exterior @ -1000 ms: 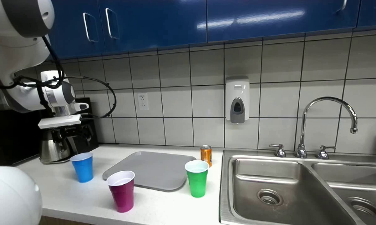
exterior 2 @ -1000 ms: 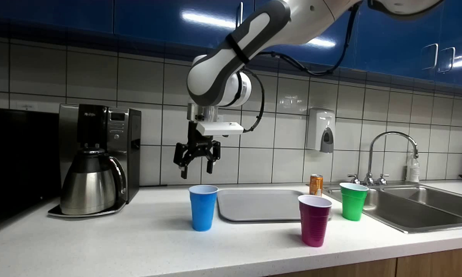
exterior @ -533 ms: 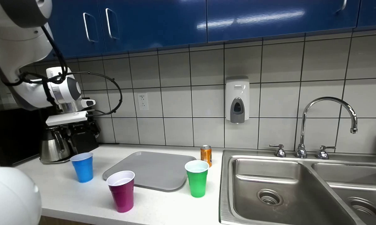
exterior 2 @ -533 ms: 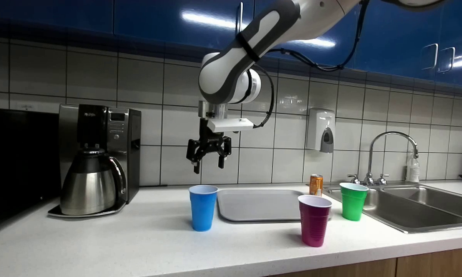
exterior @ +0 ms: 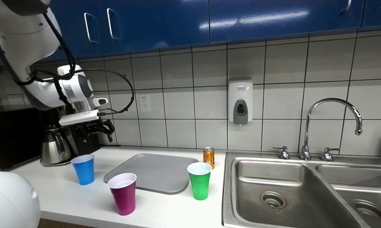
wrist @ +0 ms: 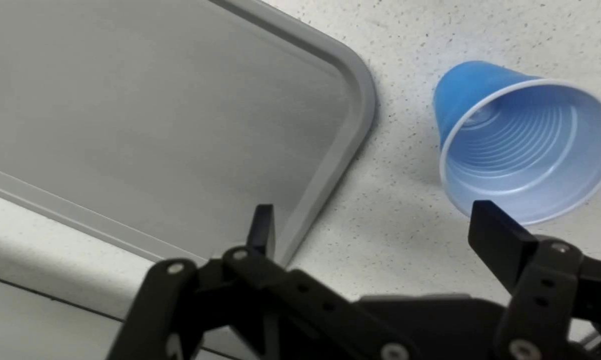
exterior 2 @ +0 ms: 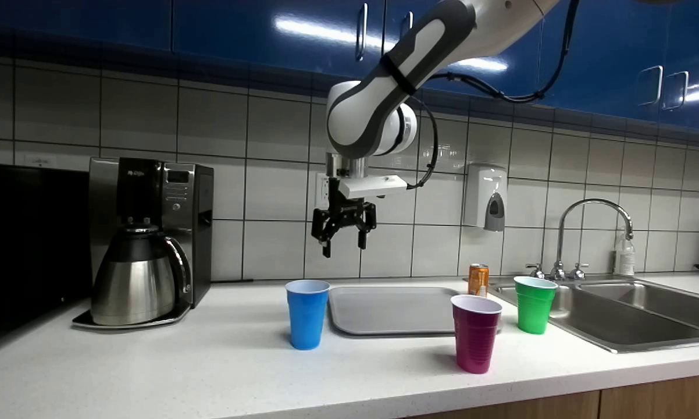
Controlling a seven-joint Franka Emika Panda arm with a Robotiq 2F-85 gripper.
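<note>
"Just beside one end of the grey tray point(wrist: 180, 115), what have you got?"

"A blue cup point(wrist: 525, 145), upright, with a gap of counter point(wrist: 405, 45) between it and the tray. It looks empty to me"

"And the gripper point(exterior 2: 344, 250)?"

"I have it above the level of the tray, near that same end, fingers spread wide and nothing between them. My wrist view lines one finger up with the cup's rim, but both exterior views show the tips higher up, apart from it"

"How will the cup handle?"

"Light, I'd judge: thin plastic with soft, springy walls. It shouldn't shatter, but a hard squeeze could buckle it, and a nudge could tip it towards the tray. The smooth outside may be a little slippery"

"Where would you take hold?"

"Around the outer wall just below the lip, pads on opposite sides, with only gentle pressure. The rim should stiffen it there; lower down the wall tapers, so I'd expect the pads to sit less squarely"

"And its neighbours?"

"A maroon cup point(exterior 2: 476, 334) in front of the tray, and a green cup point(exterior 2: 534, 307) near the tray's other end"
</note>
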